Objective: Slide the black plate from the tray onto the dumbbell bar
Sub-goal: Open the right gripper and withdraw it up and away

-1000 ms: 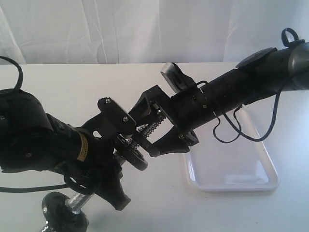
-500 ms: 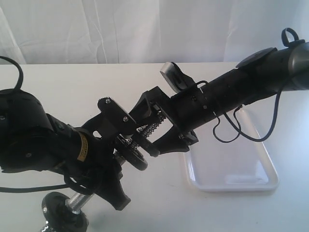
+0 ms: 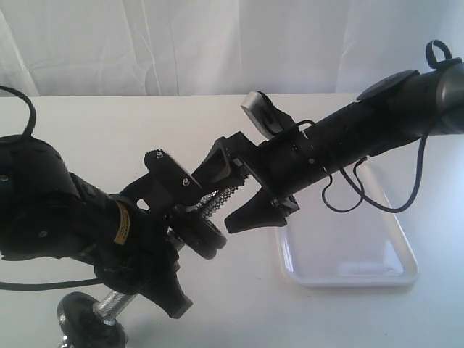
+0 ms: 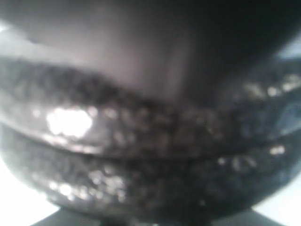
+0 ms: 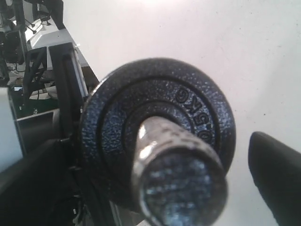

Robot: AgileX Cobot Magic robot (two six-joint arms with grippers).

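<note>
Two hands meet above the white bench [image 3: 87, 130]. The left hand [image 3: 170, 239] clamps the short chrome dumbbell bar [image 3: 116, 303] and tilts it from 7 o'clock up to 1 o'clock in the exterior view. A black end disc [image 3: 90, 322] sits low near the bench, so the free threaded end faces the other arm and a disc can run down it.

The small round matte black plate [image 3: 199, 235] is already on that bar, well apart from the glossy white rectangular tray [image 3: 348, 281] at 4 o'clock. In the right wrist view the rod pokes through the plate's hole toward the lens.

The right hand [image 3: 217, 199], reaching in from 2 o'clock, stands wide and holds nothing, straddling the threaded tip, probably to clear it without dragging the plate back.

The left wrist view is a blur of disc edges. I judge that grip closed since nothing else props the bar.
</note>
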